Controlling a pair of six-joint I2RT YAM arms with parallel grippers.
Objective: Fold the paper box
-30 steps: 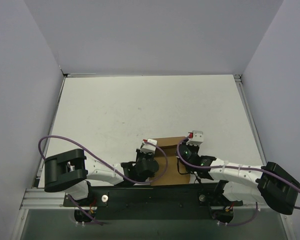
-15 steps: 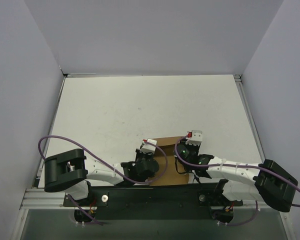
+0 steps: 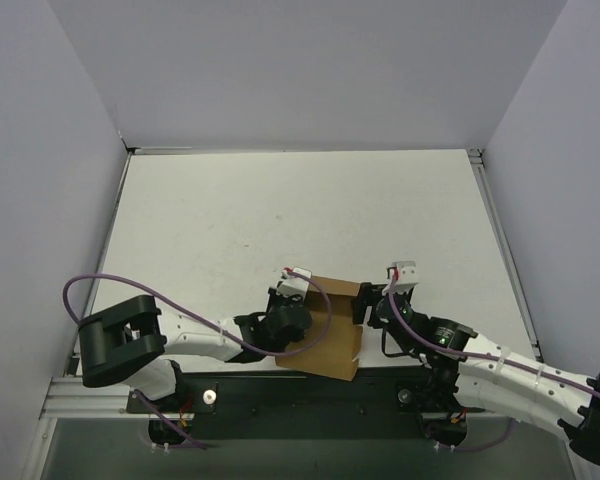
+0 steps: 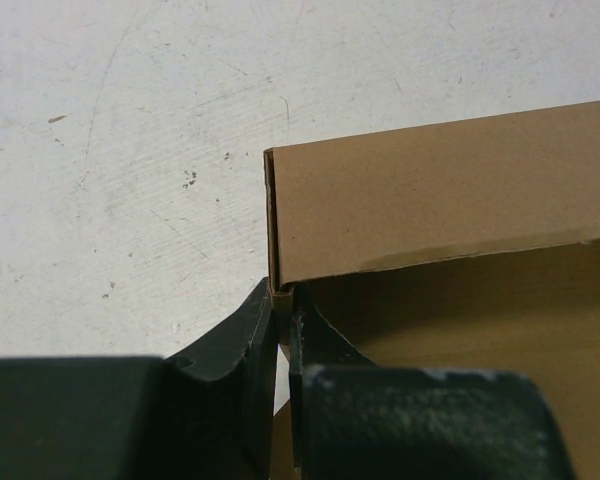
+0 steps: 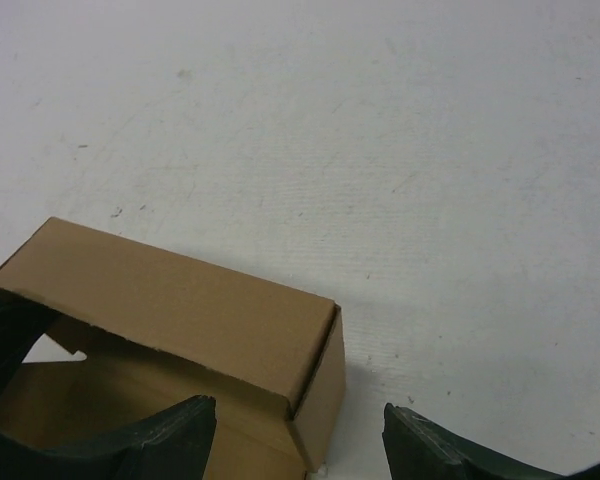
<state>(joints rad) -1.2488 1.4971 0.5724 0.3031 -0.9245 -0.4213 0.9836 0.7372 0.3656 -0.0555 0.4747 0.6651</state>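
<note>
The paper box (image 3: 327, 326) is plain brown cardboard, partly folded, lying at the near middle of the table between my two wrists. In the left wrist view my left gripper (image 4: 283, 300) is shut on the thin wall at the box's (image 4: 440, 190) left corner, with one finger (image 4: 235, 330) outside and the other inside. In the right wrist view my right gripper (image 5: 298, 428) stands open and touches nothing. The box's (image 5: 180, 300) right corner lies between and just ahead of its fingertips (image 5: 185, 425). From above, the left gripper (image 3: 298, 296) and right gripper (image 3: 372, 298) flank the box.
The white table top (image 3: 280, 210) stretches away beyond the box, scuffed and bare. Pale walls enclose it on the left, back and right. A black mounting rail (image 3: 300, 385) and purple cables (image 3: 100, 285) run along the near edge.
My right gripper has opened and let go of the box, and its arm has swung out to the right. The box has turned and now shows more of its near side.
</note>
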